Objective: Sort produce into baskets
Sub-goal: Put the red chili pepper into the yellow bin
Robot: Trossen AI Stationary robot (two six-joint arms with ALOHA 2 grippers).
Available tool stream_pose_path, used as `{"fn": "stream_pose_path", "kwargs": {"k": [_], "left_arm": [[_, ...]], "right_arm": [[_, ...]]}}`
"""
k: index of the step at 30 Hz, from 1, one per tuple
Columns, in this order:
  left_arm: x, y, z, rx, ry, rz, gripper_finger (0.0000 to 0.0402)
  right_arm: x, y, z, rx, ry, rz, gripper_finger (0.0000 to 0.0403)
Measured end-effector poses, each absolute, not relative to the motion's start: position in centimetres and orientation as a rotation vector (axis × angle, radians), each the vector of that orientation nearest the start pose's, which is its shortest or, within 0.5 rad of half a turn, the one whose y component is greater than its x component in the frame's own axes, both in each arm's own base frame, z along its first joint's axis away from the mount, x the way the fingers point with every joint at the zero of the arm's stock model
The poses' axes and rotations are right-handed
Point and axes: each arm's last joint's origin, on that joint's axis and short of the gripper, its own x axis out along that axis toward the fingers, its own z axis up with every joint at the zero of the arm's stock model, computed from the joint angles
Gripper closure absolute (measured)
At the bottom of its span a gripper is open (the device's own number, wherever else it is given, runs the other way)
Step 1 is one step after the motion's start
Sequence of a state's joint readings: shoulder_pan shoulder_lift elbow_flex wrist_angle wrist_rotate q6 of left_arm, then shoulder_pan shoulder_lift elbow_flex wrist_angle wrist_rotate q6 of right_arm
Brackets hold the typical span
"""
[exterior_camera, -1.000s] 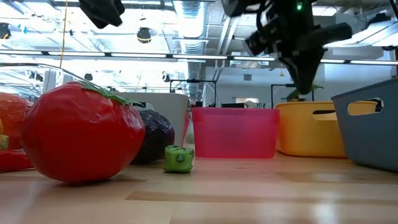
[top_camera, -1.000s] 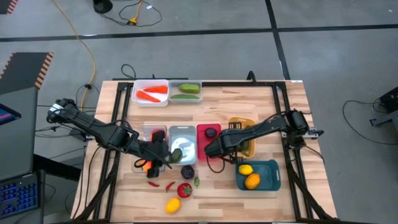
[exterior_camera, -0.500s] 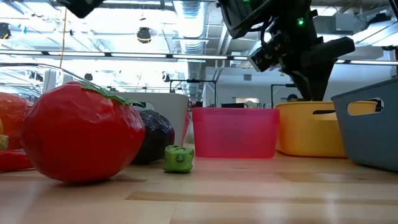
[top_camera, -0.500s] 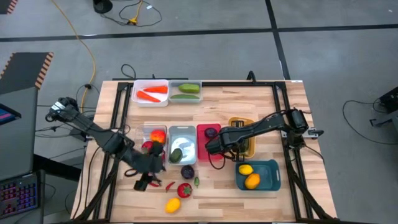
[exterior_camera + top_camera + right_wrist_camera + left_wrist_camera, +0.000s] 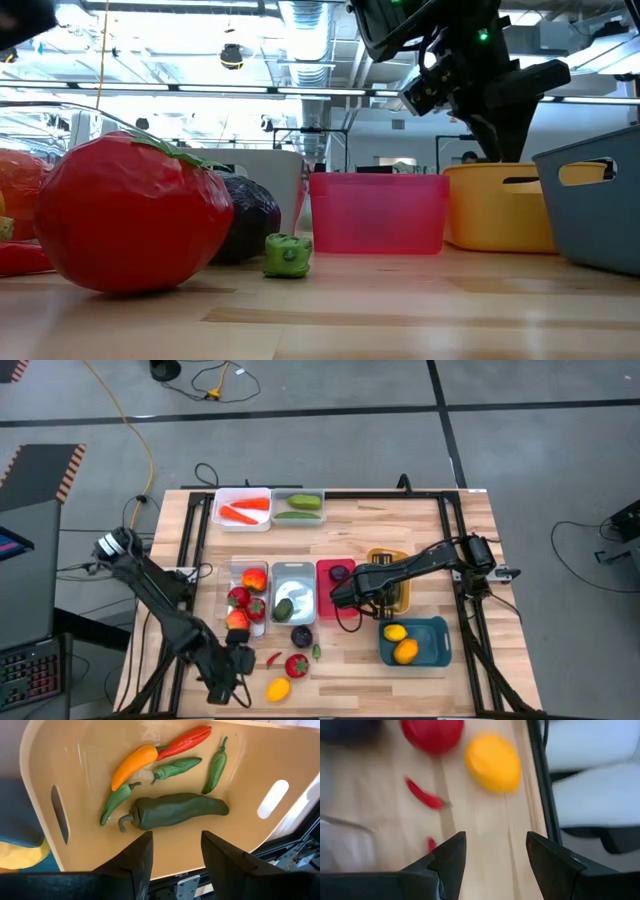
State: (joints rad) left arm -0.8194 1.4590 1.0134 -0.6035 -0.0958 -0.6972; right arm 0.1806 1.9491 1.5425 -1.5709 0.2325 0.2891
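Note:
My left gripper [image 5: 236, 672] [image 5: 492, 860] hangs open over the table's near left part. Just ahead of its fingers lie a yellow lemon [image 5: 492, 762] [image 5: 278, 688], a red tomato [image 5: 432, 735] [image 5: 297, 665] and a red chilli [image 5: 425, 795]. My right gripper [image 5: 175, 855] [image 5: 495, 125] stands open above the yellow basket [image 5: 250, 845] [image 5: 500, 208] and holds nothing. On that basket's floor lie a large dark green pepper [image 5: 175, 811] and several small chillies. A purple plum [image 5: 302, 635] and a small green piece [image 5: 288, 255] rest on the wood.
A white basket [image 5: 243, 510] with carrots and a clear one [image 5: 298, 508] with green pieces stand at the far edge. In mid-table are a clear basket [image 5: 248, 585] of red produce, a silver one [image 5: 293, 595], a red one [image 5: 335, 585] and a teal one [image 5: 415, 640] with lemons.
My left gripper has swung from above the clear and silver baskets toward the table's near left corner and come lower. My right gripper has stayed above the yellow basket and opened; the green piece that hung at its tips is gone from them.

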Motion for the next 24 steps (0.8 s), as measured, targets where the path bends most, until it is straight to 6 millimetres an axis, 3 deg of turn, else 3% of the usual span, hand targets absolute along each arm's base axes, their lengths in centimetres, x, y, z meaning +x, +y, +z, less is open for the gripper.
{"fn": "stream_pose_path", "kwargs": {"k": [8,17,24], "left_arm": [[20.3,-22.5,19.2,-0.242,1.283,-0.181,0.0208],[20.6,-22.0,18.2,-0.225,1.215,0.021,0.0208],[20.4,-21.7,18.2,-0.232,1.261,0.035,0.0208]], "right_arm": [[32.4,5.3,21.9,-0.215,1.895,-0.308,0.0211],[32.4,5.3,21.9,-0.214,1.894,-0.308,0.0211],[32.5,5.3,21.9,-0.213,1.89,-0.308,0.0211]]}}
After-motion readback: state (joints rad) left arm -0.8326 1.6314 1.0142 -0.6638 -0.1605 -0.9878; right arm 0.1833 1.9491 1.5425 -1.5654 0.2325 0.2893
